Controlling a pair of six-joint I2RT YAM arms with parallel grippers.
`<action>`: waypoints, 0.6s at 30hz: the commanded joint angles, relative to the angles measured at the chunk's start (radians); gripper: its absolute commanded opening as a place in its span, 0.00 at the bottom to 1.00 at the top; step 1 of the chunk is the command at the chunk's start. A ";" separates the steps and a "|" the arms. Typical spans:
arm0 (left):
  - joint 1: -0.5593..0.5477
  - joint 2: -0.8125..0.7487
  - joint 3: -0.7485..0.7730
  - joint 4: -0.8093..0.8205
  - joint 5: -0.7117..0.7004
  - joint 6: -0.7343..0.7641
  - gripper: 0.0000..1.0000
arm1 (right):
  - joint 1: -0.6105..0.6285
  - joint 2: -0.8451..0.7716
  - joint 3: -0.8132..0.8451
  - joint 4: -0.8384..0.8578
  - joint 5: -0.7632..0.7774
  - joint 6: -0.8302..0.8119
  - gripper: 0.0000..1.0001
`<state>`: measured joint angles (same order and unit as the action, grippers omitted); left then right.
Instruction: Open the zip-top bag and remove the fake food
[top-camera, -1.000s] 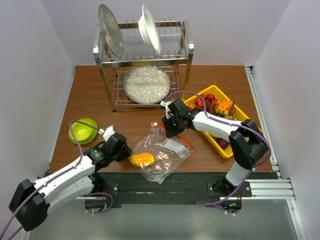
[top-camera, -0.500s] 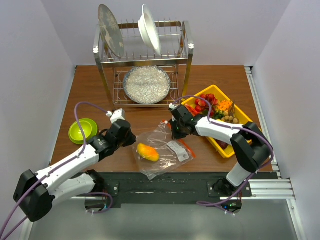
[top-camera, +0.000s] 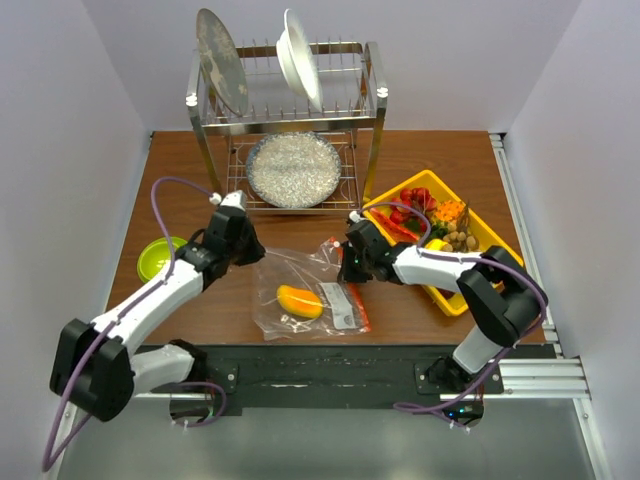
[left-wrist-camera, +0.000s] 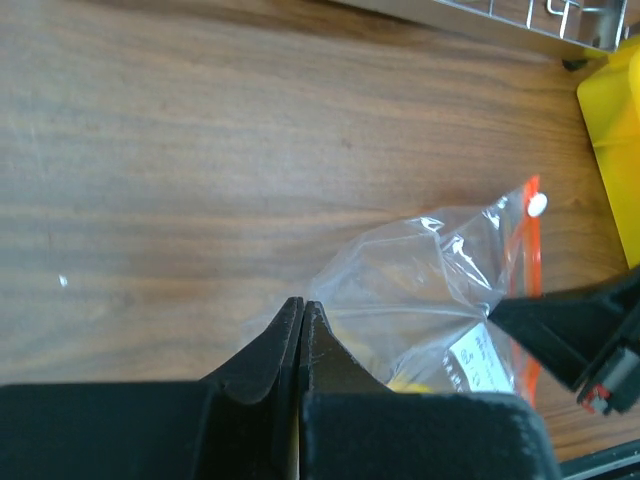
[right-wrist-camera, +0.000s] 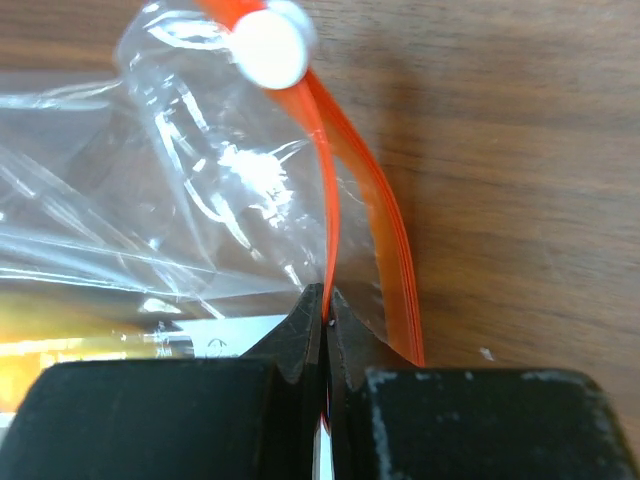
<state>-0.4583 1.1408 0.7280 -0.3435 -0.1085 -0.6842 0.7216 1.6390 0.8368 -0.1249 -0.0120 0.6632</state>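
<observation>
The left gripper (top-camera: 248, 250) has moved up and back at the bag's (top-camera: 312, 280) back-left corner, and the bag now lies spread out. Its jaws look pinched together on that corner. The right gripper (right-wrist-camera: 325, 295) clamps one zipper (right-wrist-camera: 330, 200) lip, and the lips are parting. The mango (top-camera: 298, 300) is still inside, so removal remains.

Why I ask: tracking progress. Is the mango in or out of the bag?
In. The mango lies within the zip-top bag, seen through its clear plastic.
</observation>
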 joint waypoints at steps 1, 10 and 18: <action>0.086 0.075 0.094 0.072 0.102 0.143 0.00 | -0.001 -0.065 -0.082 0.103 0.015 0.114 0.00; 0.073 -0.040 0.060 0.031 0.178 0.175 0.57 | 0.004 -0.114 -0.119 0.182 -0.020 0.156 0.00; -0.140 -0.173 -0.039 -0.025 0.067 -0.028 0.40 | 0.015 -0.133 -0.133 0.220 -0.040 0.171 0.14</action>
<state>-0.4908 0.9939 0.7639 -0.3496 0.0120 -0.5770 0.7261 1.5379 0.7128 0.0345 -0.0280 0.8108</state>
